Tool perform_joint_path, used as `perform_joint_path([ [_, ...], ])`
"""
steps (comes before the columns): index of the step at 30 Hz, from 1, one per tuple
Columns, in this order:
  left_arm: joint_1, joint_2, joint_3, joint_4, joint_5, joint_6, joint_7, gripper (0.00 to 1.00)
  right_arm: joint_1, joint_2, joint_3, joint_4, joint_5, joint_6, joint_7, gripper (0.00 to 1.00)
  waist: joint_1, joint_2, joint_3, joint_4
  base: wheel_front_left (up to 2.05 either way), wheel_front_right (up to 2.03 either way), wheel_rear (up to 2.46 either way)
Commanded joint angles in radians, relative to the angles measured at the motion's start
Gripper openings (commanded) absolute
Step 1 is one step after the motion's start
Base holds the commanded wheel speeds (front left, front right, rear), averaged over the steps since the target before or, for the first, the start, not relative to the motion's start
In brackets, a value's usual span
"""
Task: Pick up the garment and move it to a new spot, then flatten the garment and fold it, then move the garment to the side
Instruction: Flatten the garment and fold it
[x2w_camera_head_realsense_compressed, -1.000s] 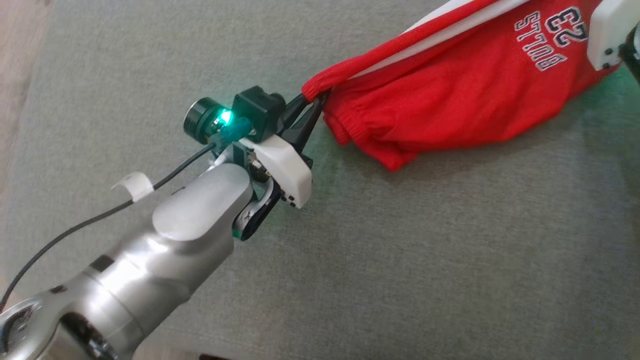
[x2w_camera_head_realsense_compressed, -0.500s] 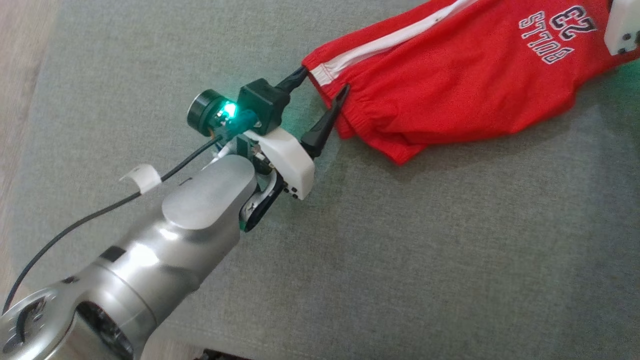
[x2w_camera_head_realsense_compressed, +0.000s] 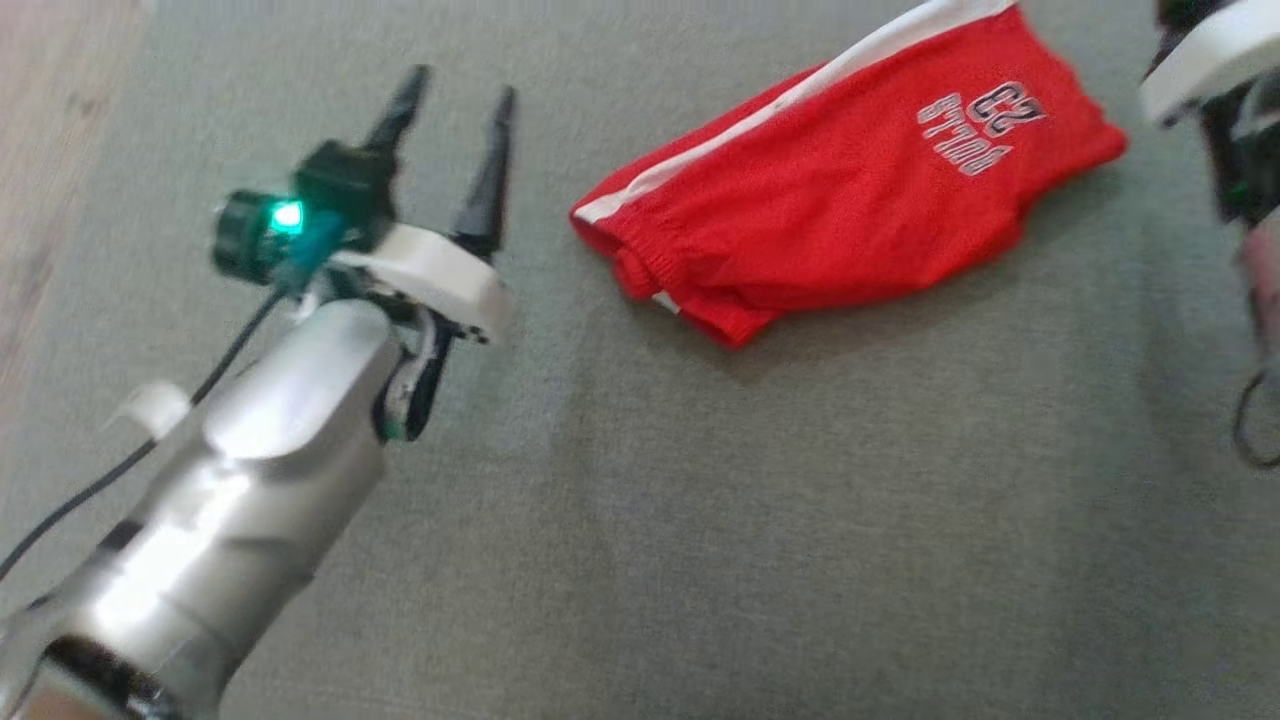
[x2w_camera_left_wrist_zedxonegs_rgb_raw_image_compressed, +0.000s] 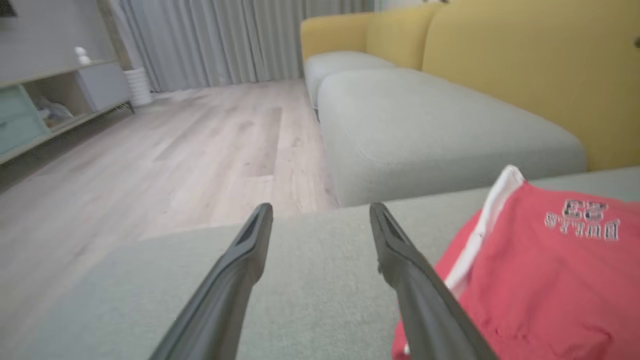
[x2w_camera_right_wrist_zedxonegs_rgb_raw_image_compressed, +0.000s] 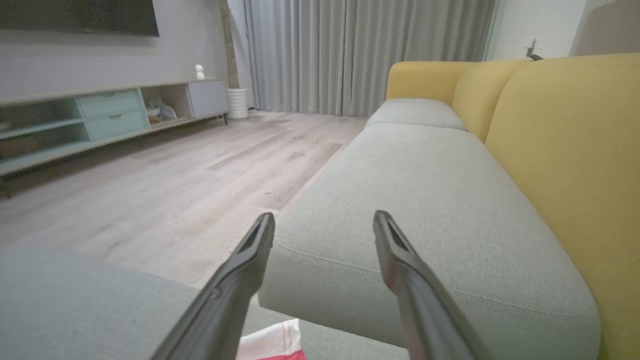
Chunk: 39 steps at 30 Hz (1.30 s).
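The garment (x2w_camera_head_realsense_compressed: 840, 205), red shorts with a white side stripe and white lettering, lies folded on the grey sofa cushion (x2w_camera_head_realsense_compressed: 700, 520) at the upper right of the head view. My left gripper (x2w_camera_head_realsense_compressed: 460, 95) is open and empty, off to the left of the shorts and apart from them. In the left wrist view the garment (x2w_camera_left_wrist_zedxonegs_rgb_raw_image_compressed: 545, 280) lies to the right of that open gripper (x2w_camera_left_wrist_zedxonegs_rgb_raw_image_compressed: 320, 212). The right arm's white housing (x2w_camera_head_realsense_compressed: 1200, 60) sits at the top right edge, beside the shorts' far end. My right gripper (x2w_camera_right_wrist_zedxonegs_rgb_raw_image_compressed: 325, 220) is open above a corner of the garment (x2w_camera_right_wrist_zedxonegs_rgb_raw_image_compressed: 272, 345).
The sofa has yellow back cushions (x2w_camera_right_wrist_zedxonegs_rgb_raw_image_compressed: 565, 145) and a second grey seat (x2w_camera_left_wrist_zedxonegs_rgb_raw_image_compressed: 435, 125) beyond this one. Wooden floor (x2w_camera_right_wrist_zedxonegs_rgb_raw_image_compressed: 165, 180) lies past the cushion's edge. A low media shelf (x2w_camera_right_wrist_zedxonegs_rgb_raw_image_compressed: 100, 115) and grey curtains (x2w_camera_right_wrist_zedxonegs_rgb_raw_image_compressed: 360, 55) stand at the room's far side.
Both grippers opened and let go of the garment, which dropped flat onto the cushion. The left gripper pulled back to the left, away from the waistband. The head camera also shifted.
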Motion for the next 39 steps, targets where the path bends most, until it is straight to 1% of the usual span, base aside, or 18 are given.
perform_joint_path([
  [1, -0.004, 0.051, 0.08, -0.058, 0.019, 0.032, -0.01, 1.0, 0.044, 0.028, -0.009, -0.052, 0.013, -0.001, -0.021, 1.0, 0.0001, 0.0, -0.055, -0.041, 0.0, 0.0, 0.0],
  [4, 0.08, 0.082, 0.201, -0.182, 0.083, 0.096, -0.01, 1.0, 0.136, 0.064, -0.069, -0.127, 0.031, -0.001, -0.038, 1.0, 0.0001, 0.0, -0.095, -0.063, 0.0, 0.0, 0.0],
  [6, 0.158, 0.09, 0.276, -0.258, 0.129, 0.129, -0.01, 1.0, 0.22, 0.11, -0.134, -0.189, 0.055, -0.001, -0.041, 1.0, 0.0001, 0.0, -0.118, -0.076, 0.0, 0.0, 0.0],
  [8, 0.246, 0.089, 0.335, -0.314, 0.167, 0.148, -0.011, 1.0, 0.313, 0.15, -0.194, -0.28, 0.04, -0.001, -0.042, 1.0, 0.0001, 0.0, -0.136, -0.089, 0.0, 0.0, 0.0],
  [12, 0.404, 0.069, 0.428, -0.382, 0.234, 0.158, -0.011, 1.0, 0.522, 0.245, -0.287, -0.436, -0.045, -0.001, -0.042, 1.0, 0.0001, 0.0, -0.167, -0.112, 0.0, 0.0, 0.0],
  [15, 0.512, 0.036, 0.481, -0.405, 0.276, 0.142, -0.011, 1.0, 0.665, 0.291, -0.31, -0.521, -0.097, -0.001, -0.042, 1.0, 0.0001, 0.0, -0.188, -0.125, 0.0, 0.0, 0.0],
  [19, 0.621, -0.018, 0.535, -0.409, 0.328, 0.105, -0.011, 1.0, 0.81, 0.312, -0.325, -0.606, -0.126, -0.001, -0.043, 1.0, 0.0001, 0.0, -0.204, -0.137, 0.0, 0.0, 0.0],
  [22, 0.672, -0.056, 0.581, -0.402, 0.361, 0.074, -0.011, 1.0, 0.876, 0.315, -0.319, -0.646, -0.115, -0.001, -0.043, 1.0, 0.0001, 0.0, -0.207, -0.143, 0.0, 0.0, 0.0],
  [25, 0.691, -0.086, 0.615, -0.393, 0.395, 0.039, -0.011, 1.0, 0.904, 0.315, -0.312, -0.663, -0.106, -0.001, -0.043, 1.0, 0.0001, 0.0, -0.203, -0.142, 0.0, 0.0, 0.0],
  [28, 0.685, -0.11, 0.636, -0.384, 0.432, 0.003, -0.011, 1.0, 0.898, 0.315, -0.31, -0.677, -0.123, -0.001, -0.033, 1.0, 0.0001, 0.0, -0.183, -0.132, 0.0, 0.0, 0.0],
  [32, 0.655, -0.143, 0.652, -0.372, 0.473, -0.037, -0.011, 1.0, 0.849, 0.315, -0.324, -0.689, -0.174, -0.001, 0.017, 1.0, 0.0001, 0.0, -0.135, -0.099, 0.0, 0.0, 0.0],
  [36, 0.625, -0.173, 0.67, -0.361, 0.498, -0.068, -0.011, 1.0, 0.746, 0.315, -0.359, -0.682, -0.201, -0.001, 0.099, 1.0, 0.0001, 0.0, -0.07, -0.055, 0.0, 0.0, 0.0],
  [39, 0.605, -0.192, 0.675, -0.351, 0.514, -0.089, -0.011, 1.0, 0.644, 0.308, -0.409, -0.644, -0.22, -0.001, 0.17, 1.0, 0.0001, 0.0, -0.025, -0.017, 0.0, 0.0, 0.0],
])
